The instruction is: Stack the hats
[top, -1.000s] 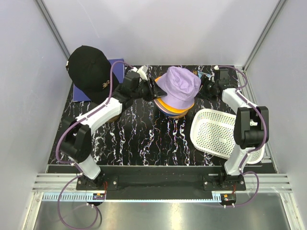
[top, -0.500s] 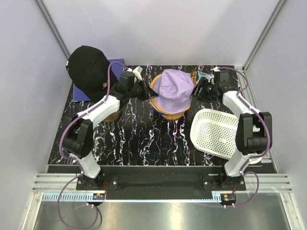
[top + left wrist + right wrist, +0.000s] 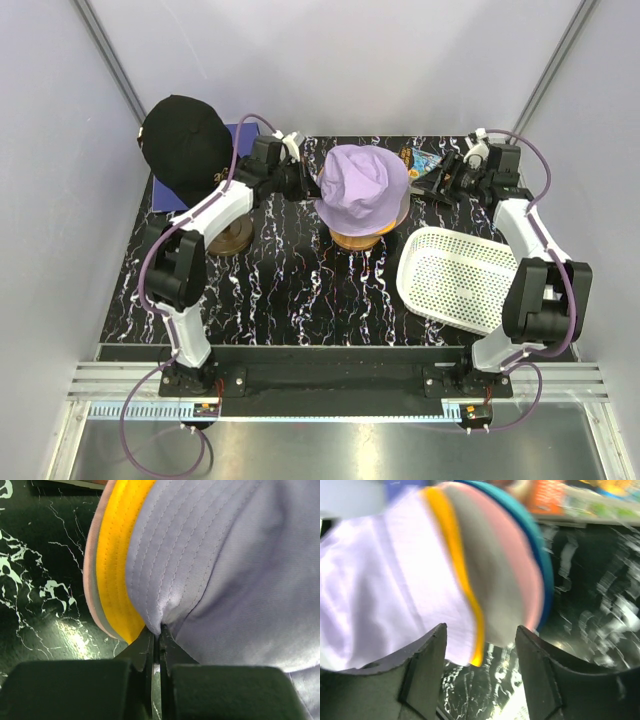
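Note:
A lavender bucket hat [image 3: 362, 183] sits on top of the hat stack at the table's back middle, with an orange brim [image 3: 388, 226] showing beneath it. My left gripper [image 3: 311, 184] is shut on the lavender hat's brim [image 3: 159, 626] at its left edge; orange [image 3: 116, 555] and pink brims lie just below. My right gripper [image 3: 436, 186] is open and empty just right of the stack. Its view shows the layered lavender [image 3: 385, 580], orange [image 3: 454, 550], pink [image 3: 525, 570] and teal [image 3: 542, 550] brims between and beyond its fingers [image 3: 430, 650]. A black baseball cap [image 3: 185, 145] rests at the back left.
A white perforated basket [image 3: 462, 280] lies at the right, near my right arm. A blue mat [image 3: 243, 135] lies under the black cap. A brown round stand [image 3: 232, 238] sits by my left arm. A colourful packet [image 3: 422, 160] lies behind the stack.
The lavender hat has come down over the stack. My right gripper has let go of it and drawn back to the right. My left gripper has closed on the brim.

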